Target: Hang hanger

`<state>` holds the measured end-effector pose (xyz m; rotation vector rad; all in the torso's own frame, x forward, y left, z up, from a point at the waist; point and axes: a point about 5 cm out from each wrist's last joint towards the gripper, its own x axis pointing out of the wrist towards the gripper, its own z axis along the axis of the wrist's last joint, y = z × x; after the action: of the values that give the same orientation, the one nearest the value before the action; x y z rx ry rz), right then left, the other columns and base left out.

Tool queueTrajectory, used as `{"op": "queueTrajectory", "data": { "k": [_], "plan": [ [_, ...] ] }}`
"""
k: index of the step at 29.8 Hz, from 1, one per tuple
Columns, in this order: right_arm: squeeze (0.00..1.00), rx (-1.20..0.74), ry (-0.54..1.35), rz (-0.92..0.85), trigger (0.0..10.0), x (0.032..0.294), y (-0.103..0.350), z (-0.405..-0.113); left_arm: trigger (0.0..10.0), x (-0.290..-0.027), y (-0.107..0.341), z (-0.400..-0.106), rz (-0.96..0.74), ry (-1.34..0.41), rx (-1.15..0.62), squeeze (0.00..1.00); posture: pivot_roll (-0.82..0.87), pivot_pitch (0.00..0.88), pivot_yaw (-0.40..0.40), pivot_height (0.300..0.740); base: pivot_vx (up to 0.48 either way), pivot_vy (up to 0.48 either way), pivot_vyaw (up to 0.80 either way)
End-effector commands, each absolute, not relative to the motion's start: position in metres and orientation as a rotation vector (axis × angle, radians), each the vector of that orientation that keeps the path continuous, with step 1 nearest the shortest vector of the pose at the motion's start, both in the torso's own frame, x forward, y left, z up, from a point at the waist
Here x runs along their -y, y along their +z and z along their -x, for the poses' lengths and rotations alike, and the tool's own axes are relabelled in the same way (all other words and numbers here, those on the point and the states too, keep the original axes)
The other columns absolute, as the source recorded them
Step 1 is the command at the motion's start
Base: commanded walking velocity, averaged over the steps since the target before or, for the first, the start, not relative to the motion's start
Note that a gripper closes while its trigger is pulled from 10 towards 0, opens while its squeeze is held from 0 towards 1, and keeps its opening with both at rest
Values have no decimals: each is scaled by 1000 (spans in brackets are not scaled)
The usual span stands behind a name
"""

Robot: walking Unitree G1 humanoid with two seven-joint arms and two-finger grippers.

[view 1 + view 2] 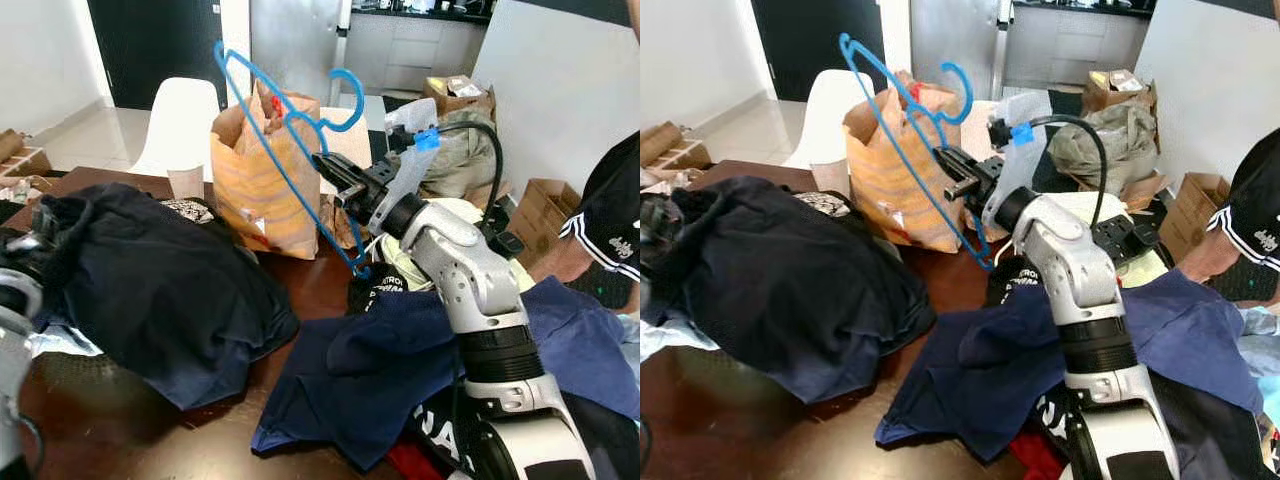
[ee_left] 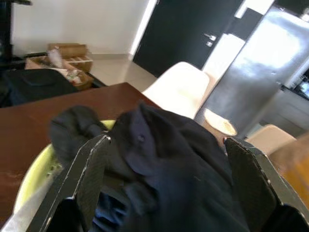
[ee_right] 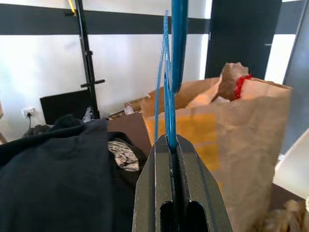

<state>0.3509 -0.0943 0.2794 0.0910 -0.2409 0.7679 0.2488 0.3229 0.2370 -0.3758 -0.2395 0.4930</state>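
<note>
One blue hanger [image 1: 285,140] clamped in right pincer [image 1: 330,170], raised, paper bag [image 1: 262,180] just behind. Left pincer [image 2: 164,183] fingers apart over dark garment [image 2: 164,159].

On the tabletop [image 1: 120,430] a paper bag [image 1: 255,190] stands at the back, a heap of clothing [image 1: 150,285] left of it, a chair [image 1: 180,125] behind, the hanger [image 1: 285,150] before the bag

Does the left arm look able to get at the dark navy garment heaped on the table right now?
Probably yes: the left tool is open, with the dark navy garment directly between its fingers and nothing between them.
</note>
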Motion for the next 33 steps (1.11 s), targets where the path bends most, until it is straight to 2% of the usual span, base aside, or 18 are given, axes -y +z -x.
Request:
{"op": "queueTrajectory", "data": {
  "k": [1, 11, 25, 33],
  "plan": [
    [0, 249, 775, -76, 10000, 95, 283, -350, 10000, -340, 228, -254, 409, 503, 187, 0, 20, 3, -81, 740, 0, 0, 0],
    [0, 241, 763, -42, 10000, 101, 286, -348, 10000, -366, 225, -272, 439, 487, 149, 0, -35, 26, -87, 740, 0, 0, 0],
    [0, 234, 757, -19, 10000, 104, 290, -347, 10000, -346, 248, -299, 436, 261, 164, 0, -65, 38, -98, 740, 0, 0, 0],
    [0, 227, 758, -8, 10000, 105, 291, -347, 10000, -347, 241, -301, 470, 277, 42, 0, -60, 41, -102, 740, 0, 0, 0]
  ]
}}
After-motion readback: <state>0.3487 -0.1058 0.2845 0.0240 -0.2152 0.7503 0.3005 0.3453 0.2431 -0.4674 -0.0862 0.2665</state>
